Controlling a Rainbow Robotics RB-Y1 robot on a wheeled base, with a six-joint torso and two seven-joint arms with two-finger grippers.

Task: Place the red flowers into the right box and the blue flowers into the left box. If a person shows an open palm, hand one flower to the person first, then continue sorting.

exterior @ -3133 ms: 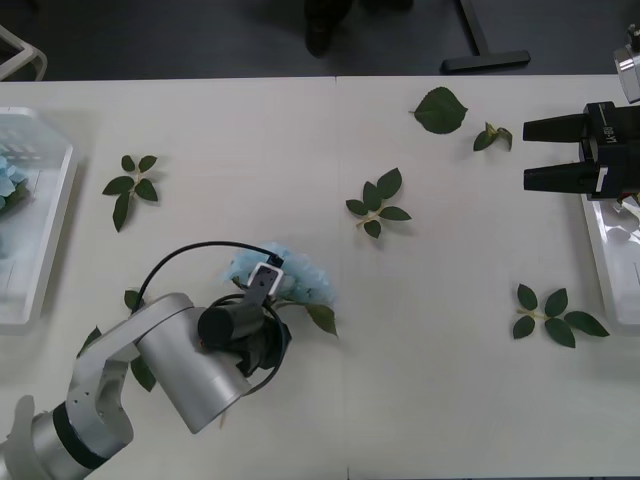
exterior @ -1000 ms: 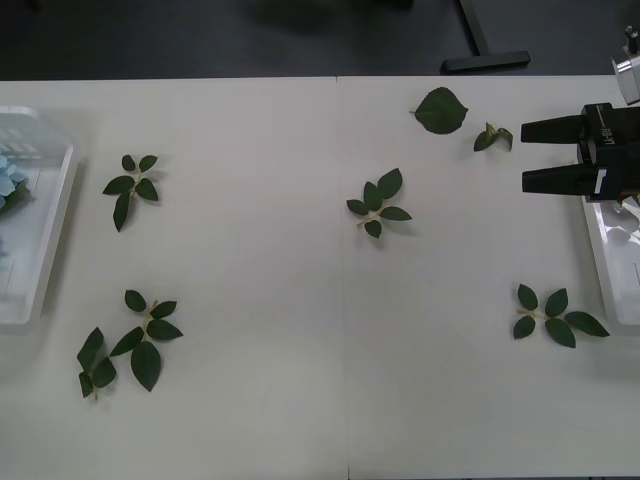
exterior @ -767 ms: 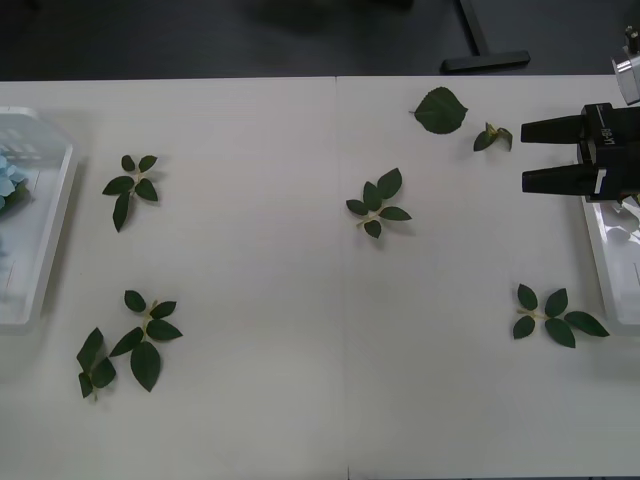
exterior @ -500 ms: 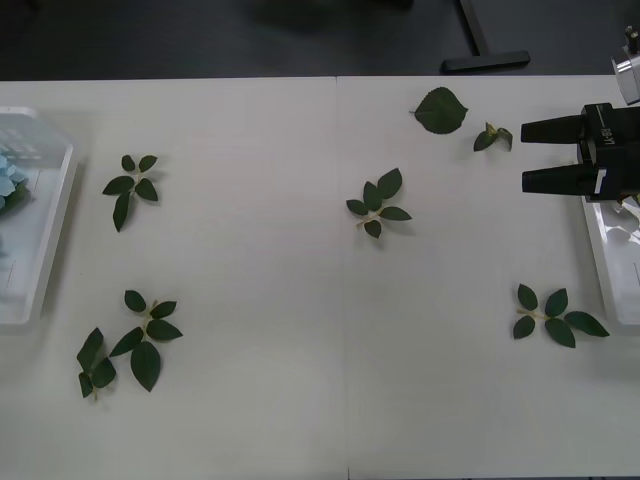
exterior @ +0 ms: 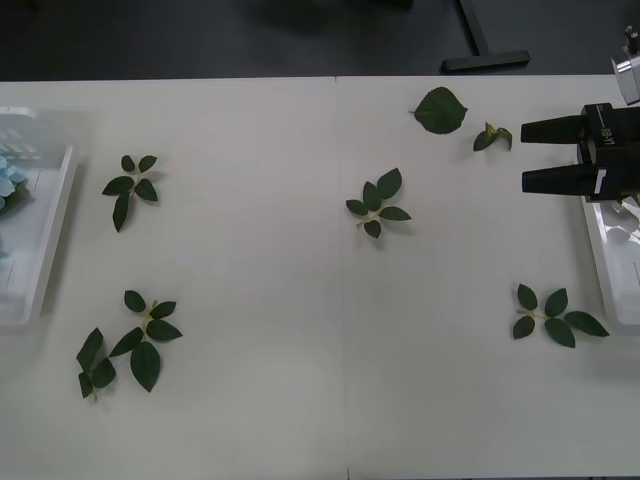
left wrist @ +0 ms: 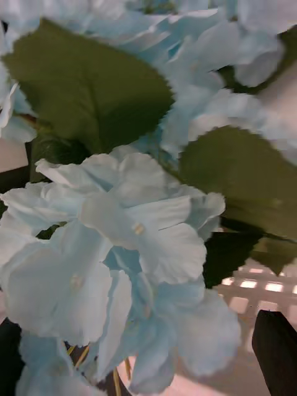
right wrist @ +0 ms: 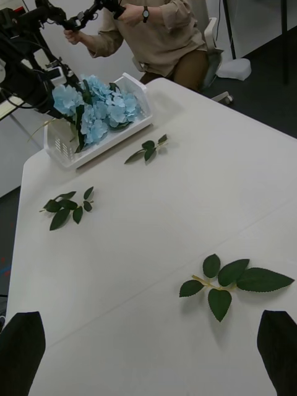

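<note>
Now | blue flowers [left wrist: 124, 235] against left hand [left wrist: 148, 371] | over left box [left wrist: 260, 291]

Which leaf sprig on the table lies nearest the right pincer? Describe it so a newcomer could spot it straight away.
On the white table, look to the far right where the right pincer hovers by the right box, its fingers apart. Just beside its upper finger lies a small leaf sprig, dark green and curled. Next to it, a large single leaf lies flat, far broader.
</note>
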